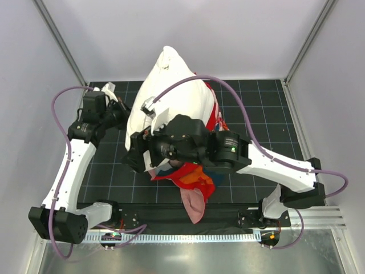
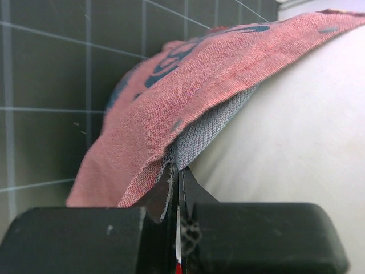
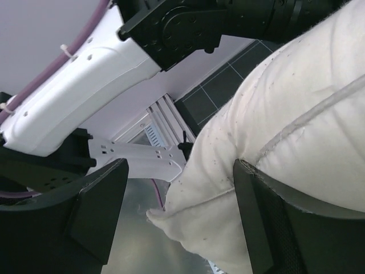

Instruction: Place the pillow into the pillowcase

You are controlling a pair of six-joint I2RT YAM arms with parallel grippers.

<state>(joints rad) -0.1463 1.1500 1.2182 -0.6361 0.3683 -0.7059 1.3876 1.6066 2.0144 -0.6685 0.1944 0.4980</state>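
The white pillow (image 1: 171, 91) stands tilted over the middle of the mat, its top leaning toward the back wall. The red printed pillowcase (image 1: 194, 180) bunches under its near end, with a pink flap hanging over the front edge. At the pillow's left side my left gripper (image 1: 122, 108) is shut on the pillowcase. In the left wrist view my left gripper (image 2: 178, 168) pinches the hem of the pillowcase (image 2: 188, 85) right against the pillow (image 2: 296, 131). My right gripper (image 3: 181, 168) stands open around a lower corner of the pillow (image 3: 296, 97), and its right finger (image 3: 256, 194) touches the pillow.
A black gridded mat (image 1: 256, 114) covers the table inside white walls. A metal rail (image 1: 188, 235) runs along the near edge. The right arm's purple cable (image 1: 188, 80) arcs over the pillow. The left arm's white link (image 3: 85, 74) is off to the left of my right gripper.
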